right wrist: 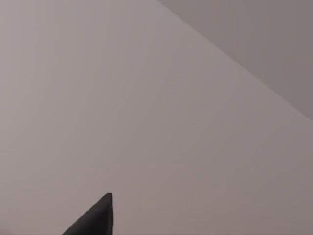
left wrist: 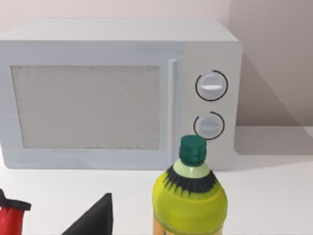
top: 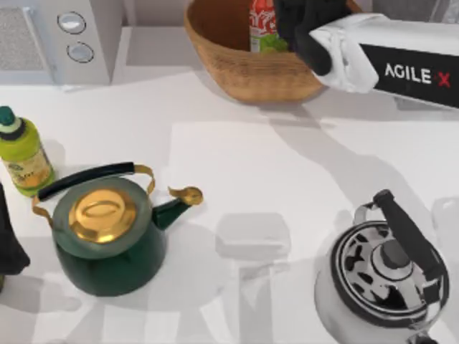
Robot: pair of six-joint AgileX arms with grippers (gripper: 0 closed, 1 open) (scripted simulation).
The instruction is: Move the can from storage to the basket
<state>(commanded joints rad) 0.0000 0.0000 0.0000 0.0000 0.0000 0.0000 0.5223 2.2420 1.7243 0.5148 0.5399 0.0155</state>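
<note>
The can (top: 263, 25), red above and lime-green below, stands upright inside the tan wicker basket (top: 244, 72) at the back of the table. My right gripper (top: 297, 25) hovers over the basket just right of the can, at the end of the white arm reaching in from the right. In the right wrist view one dark fingertip (right wrist: 100, 215) sits well off centre against a bare wall, with nothing between the fingers. My left gripper (top: 8, 247) is parked at the table's left edge, and its fingertip (left wrist: 100, 218) is also off centre.
A yellow-green bottle (top: 21, 154) with a dark green cap (left wrist: 191, 149) stands at the left, in front of a white microwave (top: 61, 36). A green kettle (top: 107, 236) sits front left. A silver kettle (top: 384, 287) sits front right. A red item (left wrist: 11, 218) shows beside the bottle.
</note>
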